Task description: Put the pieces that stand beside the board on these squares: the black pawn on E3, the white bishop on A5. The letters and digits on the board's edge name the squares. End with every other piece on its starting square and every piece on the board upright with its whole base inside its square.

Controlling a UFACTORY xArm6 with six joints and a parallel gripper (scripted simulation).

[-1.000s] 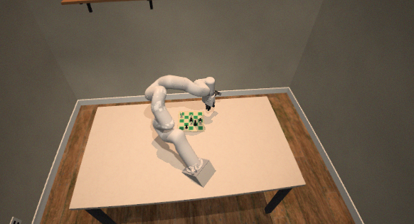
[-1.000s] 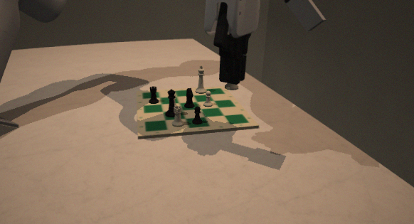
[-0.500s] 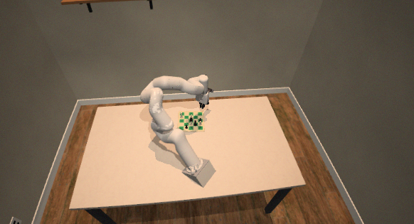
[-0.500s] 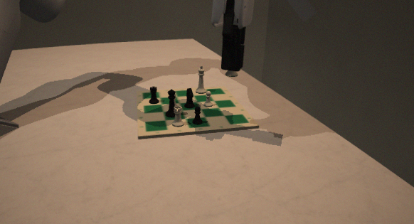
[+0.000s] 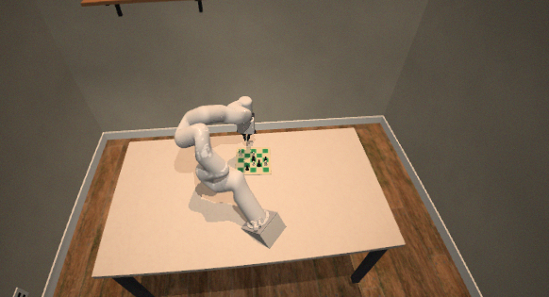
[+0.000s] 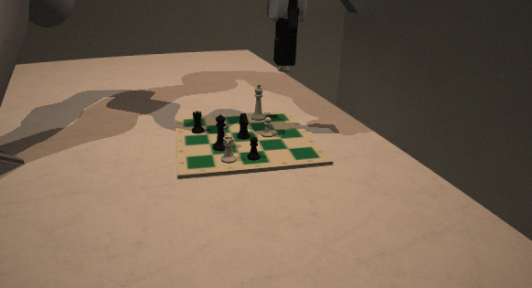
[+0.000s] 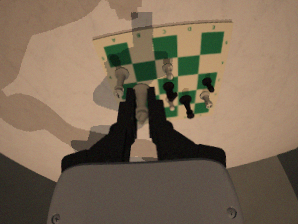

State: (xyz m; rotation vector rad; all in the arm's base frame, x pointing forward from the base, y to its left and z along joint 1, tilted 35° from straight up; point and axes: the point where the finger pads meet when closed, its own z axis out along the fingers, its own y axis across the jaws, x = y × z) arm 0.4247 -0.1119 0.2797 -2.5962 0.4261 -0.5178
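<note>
The table filled most of the room, pale-topped, with the white arm rising from a grey base near its front edge and bending over toward the far side. The small green-and-cream board lay beyond the middle of the table, well away from the base.

High over the board's far right corner hung the gripper, its dark fingers pointing straight down and squeezed onto a pale piece, the white bishop. From the side only the piece's light base peeked out below the fingertips; looking down along the wrist, its pale body showed between the two fingers. It was held clear of the board, touching neither a square nor the table.

On the board stood a tall white king at the far edge, a black rook at the far left, a black queen and a black knight near the middle, a white pawn to their right, and nearer the front a white rook with the black pawn just beside it on its right. All stood upright. I could not read the edge letters to name their squares.
</note>
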